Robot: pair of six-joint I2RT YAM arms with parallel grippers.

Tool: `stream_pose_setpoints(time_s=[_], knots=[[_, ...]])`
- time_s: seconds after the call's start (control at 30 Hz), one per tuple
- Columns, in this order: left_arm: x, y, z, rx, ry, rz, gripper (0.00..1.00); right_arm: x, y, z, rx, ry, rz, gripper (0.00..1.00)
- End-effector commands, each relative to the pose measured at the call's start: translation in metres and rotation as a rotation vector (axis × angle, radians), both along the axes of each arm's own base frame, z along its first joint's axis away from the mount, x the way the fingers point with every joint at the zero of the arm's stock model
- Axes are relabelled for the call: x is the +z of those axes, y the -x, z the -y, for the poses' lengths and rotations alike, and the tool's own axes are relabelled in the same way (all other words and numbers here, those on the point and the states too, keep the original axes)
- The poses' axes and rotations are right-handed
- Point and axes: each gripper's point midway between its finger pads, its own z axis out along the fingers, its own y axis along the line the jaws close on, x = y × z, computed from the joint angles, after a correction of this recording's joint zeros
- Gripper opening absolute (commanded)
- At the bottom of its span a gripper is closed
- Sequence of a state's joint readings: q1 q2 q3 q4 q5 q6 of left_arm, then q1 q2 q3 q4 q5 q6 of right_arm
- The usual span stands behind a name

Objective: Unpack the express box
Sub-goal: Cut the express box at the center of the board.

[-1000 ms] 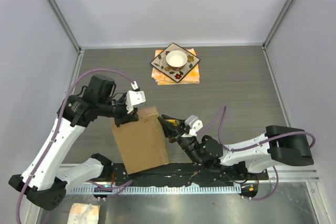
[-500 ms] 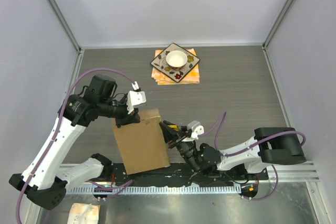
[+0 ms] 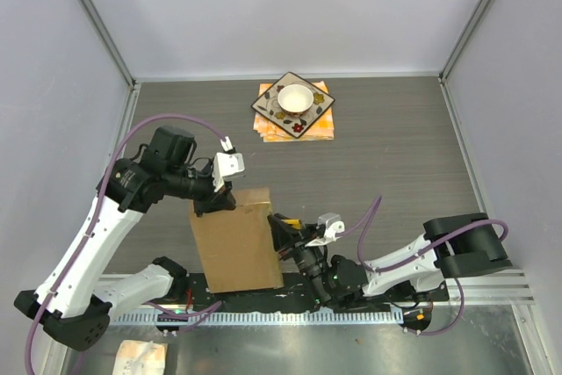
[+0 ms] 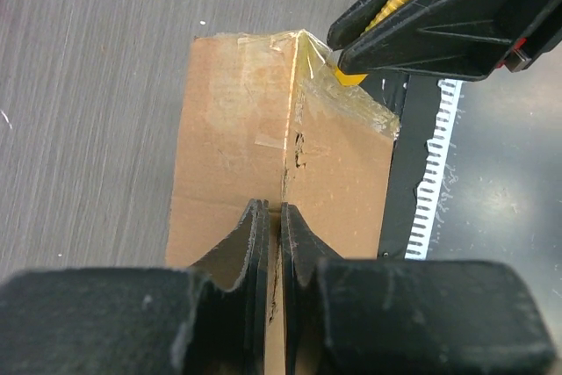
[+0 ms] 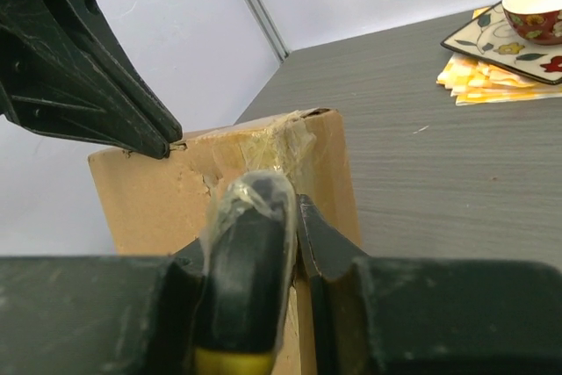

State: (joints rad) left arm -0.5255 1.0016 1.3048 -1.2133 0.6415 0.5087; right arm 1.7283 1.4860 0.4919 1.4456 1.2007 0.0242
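box (image 3: 235, 243) is at the near edge of the table (image 3: 395, 164), between the two arms. Its near side overlaps the black base rail (image 3: 255, 298). It looks propped up rather than lying flat, with one broad brown face toward the top camera.

left hand (image 4: 270, 214): fingers almost together, pinched on the box at one end of the seam (image 4: 287, 142) on the upper face. A thin cardboard edge sits between them, so it's clenched on the box.

right hand (image 3: 281, 231): clenched on a yellow tool (image 4: 351, 77). The tool tip touches the box corner at the other end of the seam, where the clear tape (image 4: 347, 104) is bunched and wrinkled.

The seam runs from one hand to the other. The cardboard is ragged along it and the tape is partly lifted.

In the right wrist view the back of the tool is wrapped in clear film, with yellow showing at the bottom. The left hand's black fingers meet the box's top edge at the far end.

plate (image 3: 279, 114) with a white bowl (image 3: 294, 97) on it sits on orange patterned napkins (image 3: 320, 126) at the far side of the table, well apart from the box.
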Motion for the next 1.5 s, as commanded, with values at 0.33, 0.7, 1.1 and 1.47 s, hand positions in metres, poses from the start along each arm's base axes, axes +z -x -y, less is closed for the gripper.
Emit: stream_pose_setpoints(time_s=[0.33,0.7,1.1,1.47], knots=[[-0.005,0.065,-0.024,-0.093,-0.1,-0.269,0.71,-0.124,0.066,0.008,0.274,0.703,0.15,0.01],[-0.008,0.04,-0.024,-0.13,-0.167,-0.18,1.0,-0.07,0.062,0.017,0.284,0.674,0.219,0.01],[-0.024,0.09,-0.023,-0.25,-0.205,-0.397,1.0,-0.063,0.067,0.009,0.288,0.676,0.254,0.01],[-0.059,0.075,-0.038,-0.287,-0.418,-0.313,0.02,-0.035,0.065,0.013,0.253,0.66,0.286,0.01]])
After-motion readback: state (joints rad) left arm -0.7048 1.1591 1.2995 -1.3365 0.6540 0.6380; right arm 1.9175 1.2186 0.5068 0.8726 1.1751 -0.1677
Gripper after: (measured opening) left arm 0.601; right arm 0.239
